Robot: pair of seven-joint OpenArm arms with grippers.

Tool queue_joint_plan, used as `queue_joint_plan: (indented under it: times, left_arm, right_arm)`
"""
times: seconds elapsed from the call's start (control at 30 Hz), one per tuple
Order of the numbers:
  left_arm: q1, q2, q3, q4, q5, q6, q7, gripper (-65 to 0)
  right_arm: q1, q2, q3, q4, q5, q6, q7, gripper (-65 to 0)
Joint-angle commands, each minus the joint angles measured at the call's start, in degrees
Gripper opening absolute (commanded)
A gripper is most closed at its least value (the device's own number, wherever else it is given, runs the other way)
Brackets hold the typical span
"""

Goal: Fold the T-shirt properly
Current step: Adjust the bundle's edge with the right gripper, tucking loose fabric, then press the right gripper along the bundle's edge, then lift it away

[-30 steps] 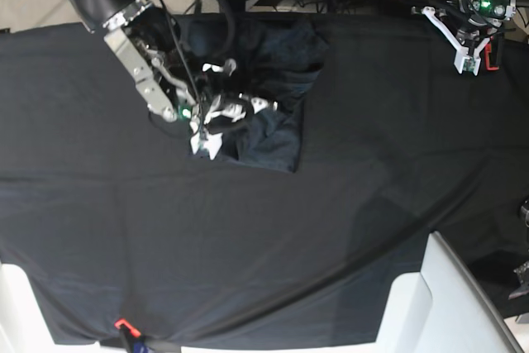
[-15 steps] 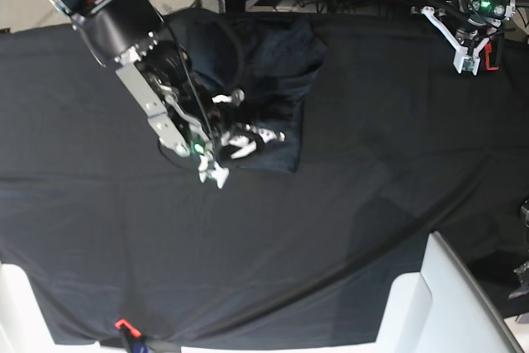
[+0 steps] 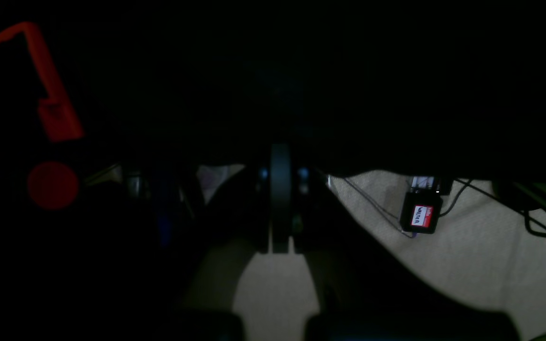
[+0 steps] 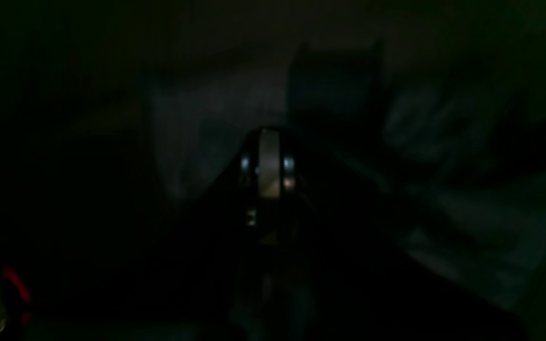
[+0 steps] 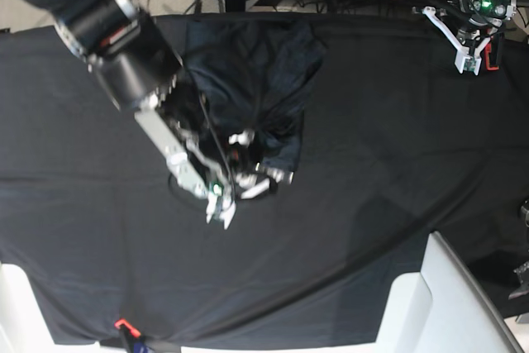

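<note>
Black tablecloth (image 5: 397, 163) under T-shirt (image 5: 264, 64), bunched near far edge. My right gripper (image 5: 240, 183) at shirt's near hem, grip unclear; left gripper (image 5: 467, 51) parked, unclear. I'd drag hem slowly, keep fabric flat.

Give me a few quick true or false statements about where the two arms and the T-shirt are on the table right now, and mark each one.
1. The right gripper is at the T-shirt's near edge. True.
2. The left gripper is over the middle of the T-shirt. False: it sits at the far corner of the black tablecloth, well away from the shirt.
3. The T-shirt lies on the far half of the tablecloth. True.
4. The T-shirt is spread flat with both sleeves out. False: it is bunched and wrinkled.
5. The left wrist view shows the shirt. False: it shows floor and cables.
</note>
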Motion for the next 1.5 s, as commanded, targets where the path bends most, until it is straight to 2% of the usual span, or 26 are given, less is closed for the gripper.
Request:
queue_joint_plan:
  times: [0.0,0.1,0.17,0.23,0.3,0.37,0.47,0.57,0.8,1.23,1.33,1.47]
  left_arm:
    - [0.22,-0.86,-0.43,0.64,0.17,0.17,-0.6,-65.0]
    - [0.22,-0.86,-0.43,0.64,0.17,0.17,-0.6,-65.0]
    - [0.22,-0.86,-0.43,0.64,0.17,0.17,-0.6,-65.0]
    - [0.22,-0.86,-0.43,0.64,0.17,0.17,-0.6,-65.0]
    - [0.22,-0.86,-0.43,0.64,0.17,0.17,-0.6,-65.0]
    - [0.22,-0.86,-0.43,0.64,0.17,0.17,-0.6,-65.0]
    - [0.22,-0.86,-0.34,0.64,0.17,0.17,-0.6,-65.0]
    - [0.22,-0.86,-0.17,0.64,0.17,0.17,-0.6,-65.0]
    - [0.13,-0.86,-0.08,1.17,0.17,0.17,-0.6,-65.0]
    - [0.13,-0.86,-0.08,1.17,0.17,0.17,-0.6,-65.0]
    - [0.13,-0.86,-0.08,1.17,0.17,0.17,-0.6,-65.0]
    - [0.13,-0.86,-0.08,1.17,0.17,0.17,-0.6,-65.0]
  right_arm:
    - [2.35,-1.38,0.12,0.02,0.3,1.83,0.9,-65.0]
    - [4.02,-1.99,0.21,-1.48,0.3,4.91,3.36,-65.0]
    - [4.55,-2.43,0.21,-1.3,0.3,5.08,3.97,-65.0]
    - [5.43,-2.43,0.12,-1.13,0.3,5.08,2.57,-65.0]
    - [5.52,-2.17,0.21,-0.69,0.3,4.91,-1.65,-65.0]
    - [3.67,0.12,0.39,2.92,0.3,2.71,-4.91,-65.0]
    - [-1.78,4.25,0.39,11.62,0.39,-2.04,-5.79,-65.0]
    - [-7.23,6.1,0.39,16.98,0.39,-3.09,-6.66,-65.0]
    - [-13.65,6.1,0.04,17.42,0.12,-3.09,-4.47,-65.0]
    - [-12.15,4.87,-0.05,19.44,0.03,-3.18,-4.73,-65.0]
    - [-12.24,4.6,0.04,22.43,0.3,-3.18,-7.1,-65.0]
    - [-12.24,2.05,0.04,20.94,0.03,-3.18,-8.07,-65.0]
